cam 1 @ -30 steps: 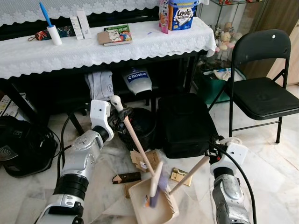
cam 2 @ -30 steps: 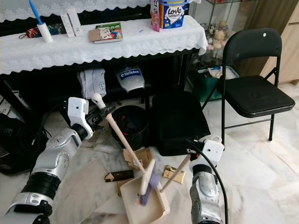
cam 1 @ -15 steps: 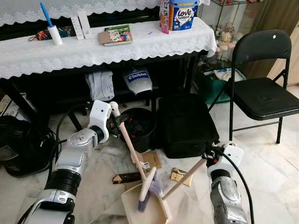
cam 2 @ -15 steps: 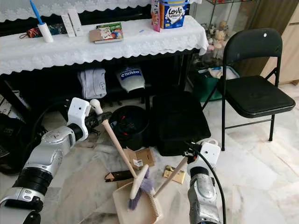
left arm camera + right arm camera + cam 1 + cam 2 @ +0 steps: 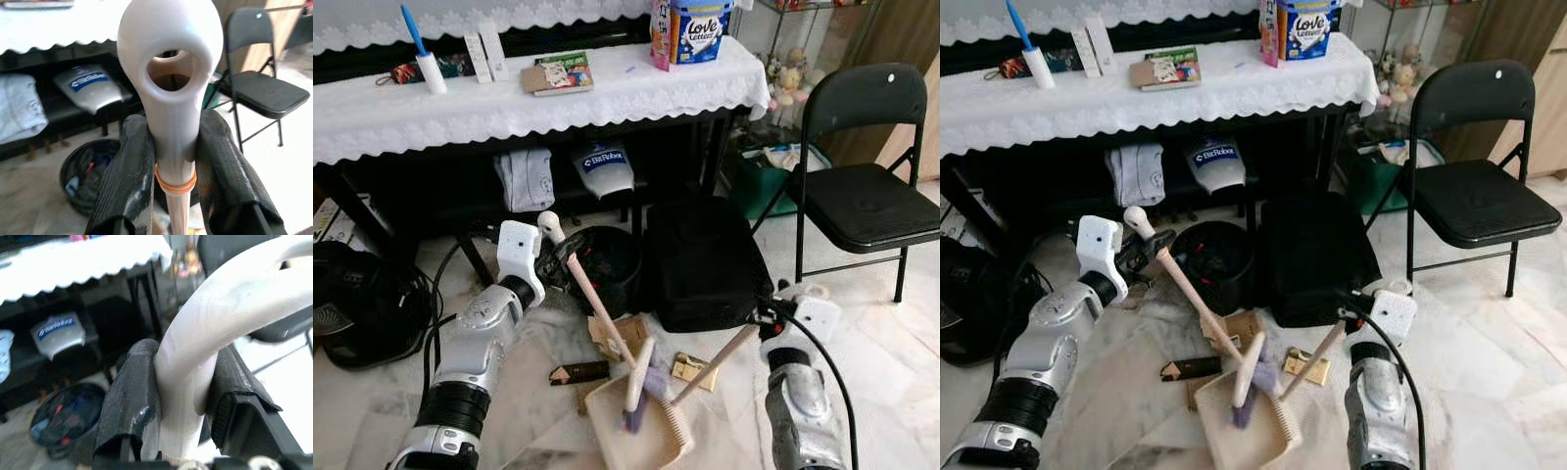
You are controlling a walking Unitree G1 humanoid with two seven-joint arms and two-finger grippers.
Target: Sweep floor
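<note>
The left gripper [image 5: 168, 161] clamps the broom [image 5: 597, 304] below its looped end; the right gripper [image 5: 183, 396] clamps the dustpan [image 5: 636, 436] handle. The broom's purple bristles rest inside the dustpan, hiding its contents. Beside it lie cardboard scraps [image 5: 612, 338]. Beyond, a black bin [image 5: 607, 264] holds indistinct clutter.

Floor [image 5: 891, 343]: pale marble-pattern tile with grey veining, evenly lit. A long table [image 5: 372, 122] spans the back of the scene, covered by a white lace-edged tablecloth [image 5: 636, 93]. Near the tabletop's right end stands a blue carton [image 5: 691, 29]; books [image 5: 556, 73] lie at centre, a lint roller [image 5: 423, 54] toward the left end. Beneath the table: a dark shelf holding folded cloth [image 5: 526, 178], a black waste bin [image 5: 607, 262] and a black bag [image 5: 705, 262]. A black folding chair [image 5: 867, 176] stands to the right.
</note>
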